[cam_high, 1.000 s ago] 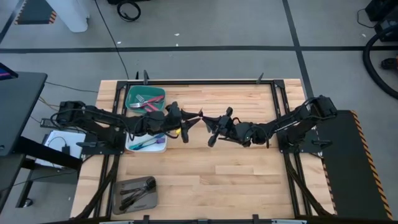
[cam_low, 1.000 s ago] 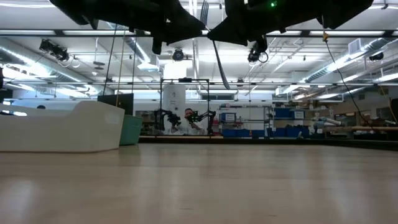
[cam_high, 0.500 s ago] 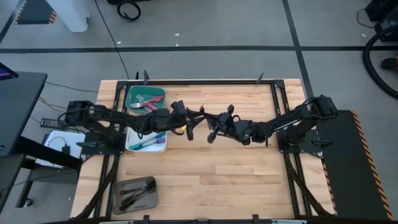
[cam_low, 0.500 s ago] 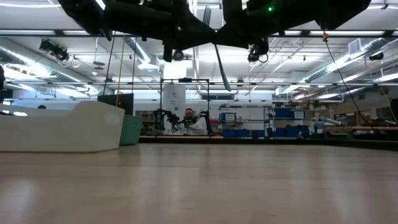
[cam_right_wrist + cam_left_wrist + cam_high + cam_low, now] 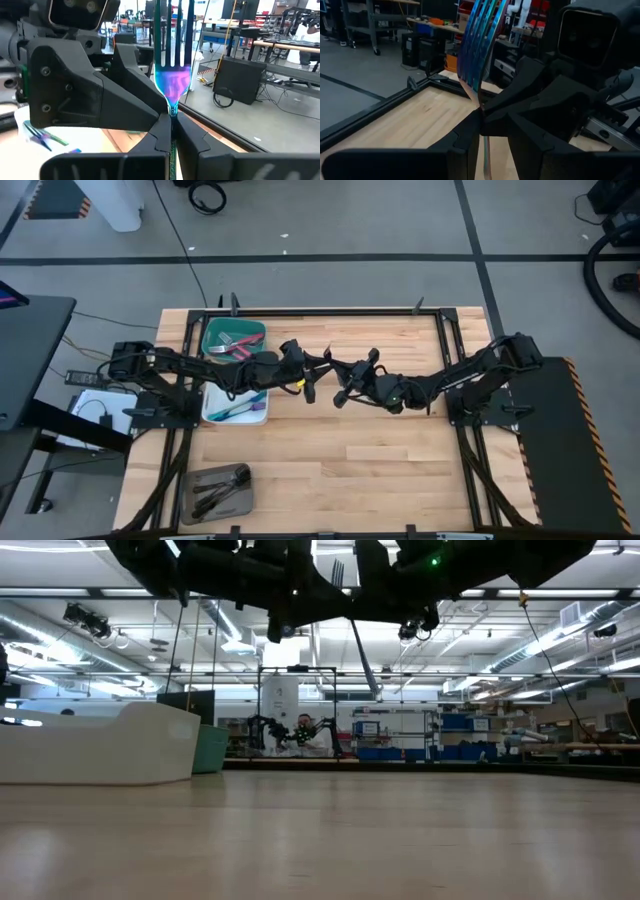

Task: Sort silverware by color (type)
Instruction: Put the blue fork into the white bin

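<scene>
One iridescent blue-teal-purple fork (image 5: 326,363) stands upright in the air over the middle of the table, tines up. In the low view its handle (image 5: 363,655) slants down below both arms. My left gripper (image 5: 320,367) and my right gripper (image 5: 333,369) meet at it from opposite sides, only the right one shut on it. The left wrist view shows the fork's head (image 5: 480,45), the right wrist view its tines (image 5: 172,30). Other silverware lies in the trays: red-handled in the teal one, iridescent in the white one, dark in the grey one. My left gripper is part open at the fork just below the neck (image 5: 479,102), coming level from the table's left. The fork is lifted clear and upright, its handle (image 5: 485,155) running down between the fingers. My right gripper pinches the same fork just under the neck (image 5: 173,111) between its two fingers (image 5: 192,140), coming level from the table's right, across the handle. The head stands above the fingers and the handle (image 5: 172,150) hangs below them, clear of the table.
Along the table's left edge stand the teal tray (image 5: 212,330), the white tray (image 5: 262,418) and, at the near corner, the grey tray (image 5: 196,478). In the low view the white tray (image 5: 100,745) and teal tray (image 5: 212,748) show at left. Bare wood lies under and right of the arms.
My left gripper has moved toward the table's right, up to the fork that my right gripper holds in the air. The right gripper has stayed nearly in place; the fork's hanging handle has shifted slightly.
</scene>
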`<action>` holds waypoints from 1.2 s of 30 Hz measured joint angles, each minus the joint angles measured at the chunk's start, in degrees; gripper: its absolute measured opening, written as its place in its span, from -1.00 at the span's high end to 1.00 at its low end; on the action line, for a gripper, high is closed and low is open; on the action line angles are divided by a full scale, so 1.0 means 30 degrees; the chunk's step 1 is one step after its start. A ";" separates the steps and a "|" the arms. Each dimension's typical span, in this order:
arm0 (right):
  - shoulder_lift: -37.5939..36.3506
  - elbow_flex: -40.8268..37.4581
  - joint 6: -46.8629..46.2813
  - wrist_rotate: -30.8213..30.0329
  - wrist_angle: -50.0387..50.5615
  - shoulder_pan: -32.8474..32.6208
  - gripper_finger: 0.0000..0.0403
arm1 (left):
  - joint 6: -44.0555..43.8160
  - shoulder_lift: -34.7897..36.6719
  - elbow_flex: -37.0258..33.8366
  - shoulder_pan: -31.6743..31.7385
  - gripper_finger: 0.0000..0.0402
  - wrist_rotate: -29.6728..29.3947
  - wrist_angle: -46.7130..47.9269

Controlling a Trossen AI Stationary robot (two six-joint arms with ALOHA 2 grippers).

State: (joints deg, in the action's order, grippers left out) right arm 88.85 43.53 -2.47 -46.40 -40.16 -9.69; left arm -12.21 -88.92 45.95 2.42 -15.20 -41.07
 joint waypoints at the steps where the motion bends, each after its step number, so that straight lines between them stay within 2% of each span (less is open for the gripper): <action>1: 0.0016 0.0000 0.0032 -0.0026 0.0114 -0.0008 0.92 | 0.0002 -0.0007 0.0000 0.0000 0.48 0.0012 0.0107; 12: 0.0026 0.0029 0.0388 -0.0257 0.0387 -0.0086 0.92 | 0.0767 0.0102 0.0029 -0.0132 0.48 0.0038 0.0135; 15: 0.0026 0.0029 0.0393 -0.0475 0.0771 -0.0140 0.92 | 0.0604 0.0109 0.0039 -0.0377 0.48 0.0570 0.0085; 21: 0.0084 0.0026 0.0206 0.1090 0.0814 -0.0163 0.93 | 0.0927 0.0393 0.0160 -0.0693 0.48 0.1458 -0.0225; 27: 0.0099 -0.0007 -0.0144 0.1222 0.0411 -0.0092 0.93 | 0.0283 0.0393 0.0138 -0.0026 0.48 0.1887 0.0569; 32: 0.0099 -0.0007 -0.0195 0.1861 0.0385 0.0008 0.93 | 0.1222 0.0393 0.0117 0.0015 0.60 0.1911 0.0550; 36: 0.0084 -0.0021 -0.0195 0.1880 0.0399 0.0079 0.93 | 0.1293 0.0393 0.0087 0.0058 0.76 0.3004 0.0573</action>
State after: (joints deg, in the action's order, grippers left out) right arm 89.10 43.47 -3.05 -40.76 -38.96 -9.45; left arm -8.33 -87.74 46.22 2.59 -6.19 -39.35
